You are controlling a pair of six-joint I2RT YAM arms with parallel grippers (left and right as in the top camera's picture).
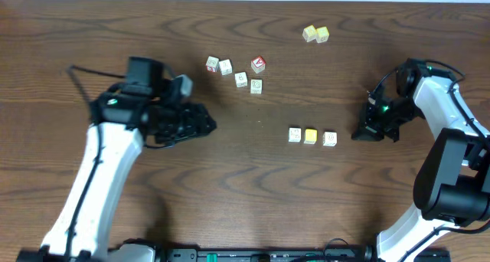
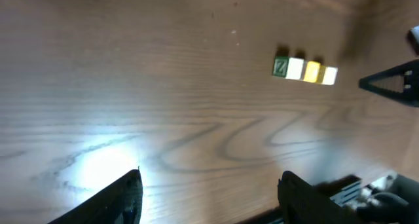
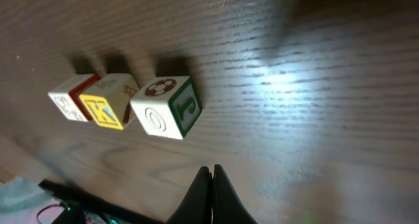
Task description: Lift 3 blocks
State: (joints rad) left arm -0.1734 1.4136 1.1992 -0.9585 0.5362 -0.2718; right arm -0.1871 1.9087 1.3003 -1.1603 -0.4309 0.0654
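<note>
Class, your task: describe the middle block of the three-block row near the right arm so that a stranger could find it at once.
On the dark wooden table, find the short row of three small wooden cubes beside the right gripper. The middle cube is it: its top is yellow, while both neighbours show white tops.

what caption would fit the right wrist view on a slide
Shut right gripper facing a row of three alphabet blocks, green J block nearest.

One left arm [image 1: 92, 170], white-linked, reaching from the near-left edge toward centre; its left gripper [image 1: 205, 125] points right, fingers partly open, empty. One right arm [image 1: 440, 101], bent at the right side; its right gripper [image 1: 360, 133] points left, fingers pressed together, empty.
</note>
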